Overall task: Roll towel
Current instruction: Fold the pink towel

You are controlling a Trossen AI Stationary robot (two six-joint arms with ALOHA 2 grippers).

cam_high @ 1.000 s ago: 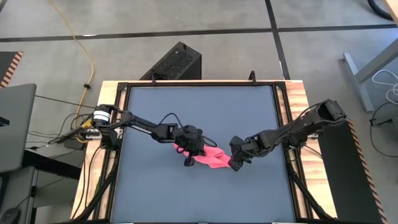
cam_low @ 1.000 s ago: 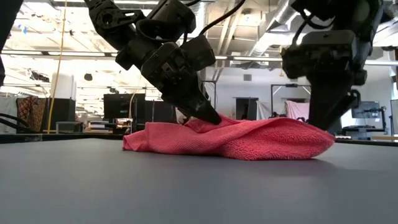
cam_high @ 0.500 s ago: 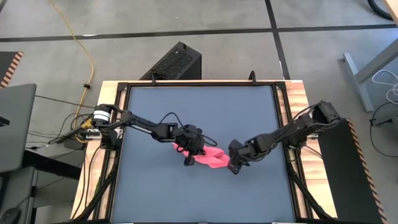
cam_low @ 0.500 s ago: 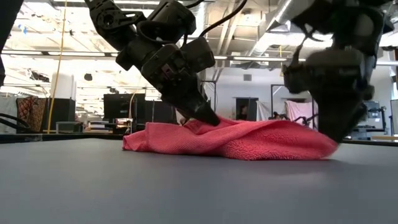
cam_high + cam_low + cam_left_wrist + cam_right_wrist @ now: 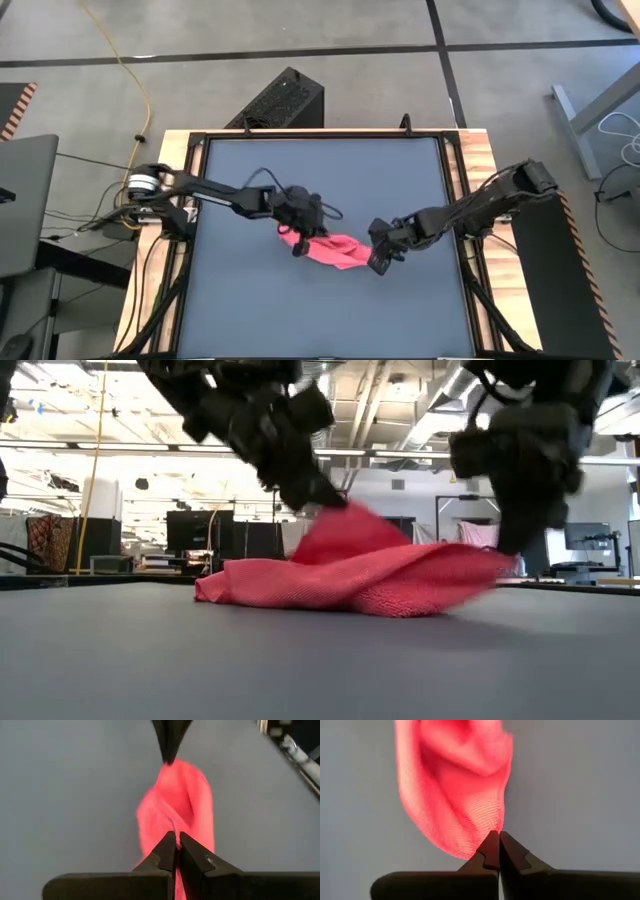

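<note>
Towel [image 5: 327, 248] bunched mid-desk [image 5: 250, 310], left hand [image 5: 298, 238] clenched on its one end and lifting it, right hand [image 5: 379, 262] clenched on the opposite edge; shallow pinches may slip if both pull apart, leaving it crumpled, unrolled.

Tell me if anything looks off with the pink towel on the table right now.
The towel is bunched and twisted, not flat or rolled. The left gripper lifts one end into a peak, the right gripper pinches the other end, both shut on it. Nothing looks torn or spilled.
</note>
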